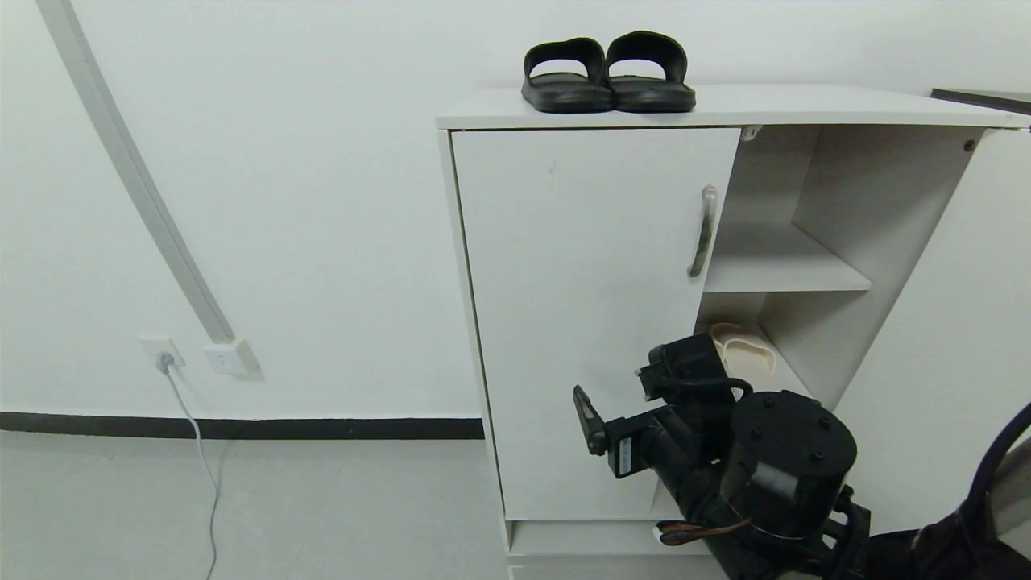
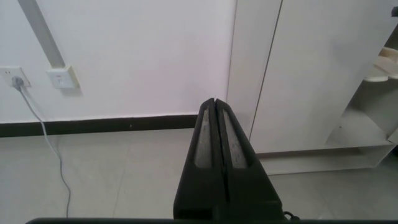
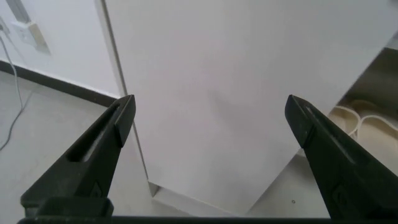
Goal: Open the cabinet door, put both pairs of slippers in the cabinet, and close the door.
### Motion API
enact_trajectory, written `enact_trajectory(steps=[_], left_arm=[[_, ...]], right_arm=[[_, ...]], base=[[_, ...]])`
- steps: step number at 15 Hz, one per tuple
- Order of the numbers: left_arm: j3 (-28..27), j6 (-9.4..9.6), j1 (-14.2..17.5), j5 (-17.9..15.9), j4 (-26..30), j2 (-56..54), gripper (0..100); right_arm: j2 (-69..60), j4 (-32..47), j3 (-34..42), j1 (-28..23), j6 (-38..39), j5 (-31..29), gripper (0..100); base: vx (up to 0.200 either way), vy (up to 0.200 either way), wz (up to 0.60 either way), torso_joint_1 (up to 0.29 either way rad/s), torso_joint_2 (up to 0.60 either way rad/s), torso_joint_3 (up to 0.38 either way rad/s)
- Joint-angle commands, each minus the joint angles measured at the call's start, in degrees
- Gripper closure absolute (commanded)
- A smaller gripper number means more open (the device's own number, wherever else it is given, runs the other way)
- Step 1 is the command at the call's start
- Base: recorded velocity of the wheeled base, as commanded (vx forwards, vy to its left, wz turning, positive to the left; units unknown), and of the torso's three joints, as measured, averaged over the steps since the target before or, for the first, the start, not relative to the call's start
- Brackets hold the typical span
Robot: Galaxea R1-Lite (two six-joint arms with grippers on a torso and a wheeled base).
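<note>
**Q:** What is nearest to you?

**A:** My right gripper [image 3: 210,102]. It is spread wide, with nothing between its fingers [image 3: 99,143]. It sits low in front of the shut door [image 1: 580,322], near the door's lower right corner. My left gripper [image 2: 214,111] is clenched, pads pressed together on nothing. It is low over the floor [image 2: 124,168] and faces the left side of the cabinet [image 1: 805,101].

**Q:** And the slippers, how do they look?

**A:** There are two pairs. The pale slippers [image 1: 745,348] are cream with broad straps. They lie side by side inside the cabinet's open right half, in the compartment below the upper shelf [image 1: 773,270]. They are just beyond my right gripper and a little to its right, not touching it. The black slippers [image 1: 608,74] are thick-soled slides with wide arched straps. They sit close together on the cabinet's top, above the shut door, well above both grippers and apart from them.

**Q:** What about the cabinet itself?

**A:** It is white. The shut door has an upright metal handle [image 1: 703,229] near its right edge. What looks like the other door [image 1: 950,338] stands swung out on the right.

**Q:** And beyond it?

**A:** A white wall with a socket [image 1: 165,354], and a cable [image 1: 201,459] hanging from it to the floor.
</note>
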Motion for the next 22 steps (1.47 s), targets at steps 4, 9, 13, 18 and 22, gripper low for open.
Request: enact_trajectory(steps=[4,9,13,18,22], left_arm=[[0.0,-0.01,0.0,0.0,0.0,0.1,100],[0.0,-0.01,0.0,0.0,0.0,0.1,100],[0.0,-0.10,0.0,0.0,0.0,0.1,100],[0.0,-0.19,0.0,0.0,0.0,0.1,100],[0.0,-0.19,0.0,0.0,0.0,0.1,100]], right_arm=[[-1.1,0.0,0.2,0.2,0.0,0.4,0],[-1.1,0.0,0.1,0.1,0.0,0.5,0],[-1.1,0.0,0.1,0.1,0.1,0.5,0],[-1.0,0.0,0.2,0.1,0.1,0.5,0],[-1.0,0.0,0.2,0.1,0.1,0.5,0]], base=[[0.000,0.000,0.00,0.000,0.00,0.000],[0.000,0.000,0.00,0.000,0.00,0.000],[0.000,0.000,0.00,0.008,-0.21,-0.293],[0.000,0.000,0.00,0.072,-0.51,-0.362],[0.000,0.000,0.00,0.128,-0.46,-0.340]])
